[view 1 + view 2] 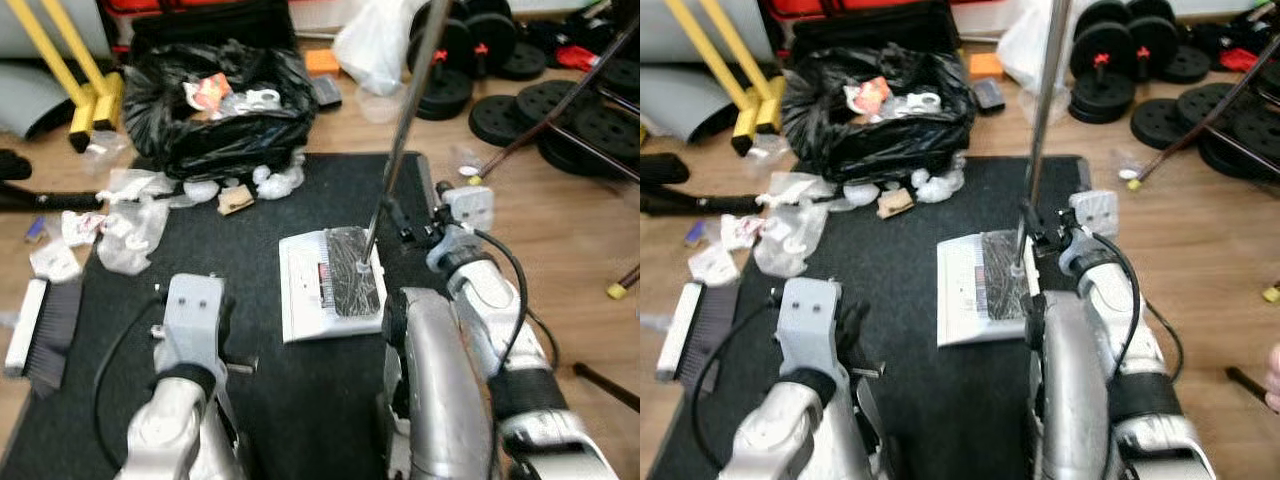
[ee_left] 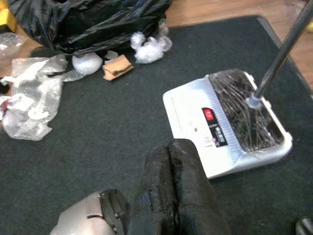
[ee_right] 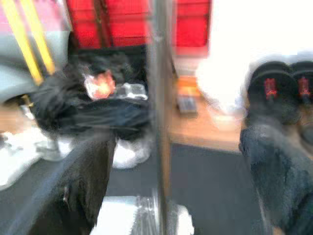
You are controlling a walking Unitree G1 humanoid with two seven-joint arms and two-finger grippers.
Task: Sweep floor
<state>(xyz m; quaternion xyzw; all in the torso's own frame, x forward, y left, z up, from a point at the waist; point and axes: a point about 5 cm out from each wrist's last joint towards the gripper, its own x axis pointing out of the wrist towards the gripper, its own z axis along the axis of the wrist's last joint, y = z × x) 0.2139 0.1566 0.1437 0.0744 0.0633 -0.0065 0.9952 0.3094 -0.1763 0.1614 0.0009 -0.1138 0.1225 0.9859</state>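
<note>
A white dustpan lies on the dark mat [image 1: 250, 400], its film-covered back part toward my right. Its metal pole [image 1: 405, 120] rises from it up and away. My right gripper [image 1: 410, 232] is open right beside the dustpan. In the right wrist view the pole [image 3: 159, 122] stands between the wide-apart fingers [image 3: 90, 181], not clamped. My left gripper [image 2: 171, 147] is shut on nothing, low over the mat just left of the dustpan [image 2: 227, 125]. Crumpled plastic scraps [image 1: 130, 230] and a cardboard bit [image 1: 236, 198] lie at the mat's far left.
A full black rubbish bag [image 1: 215, 105] sits at the mat's far edge. A hand brush [image 1: 45, 330] lies on the mat's left edge. Weight plates [image 1: 560, 110] and a dark bar [image 1: 540, 125] crowd the right; yellow legs [image 1: 75, 70] stand at the far left.
</note>
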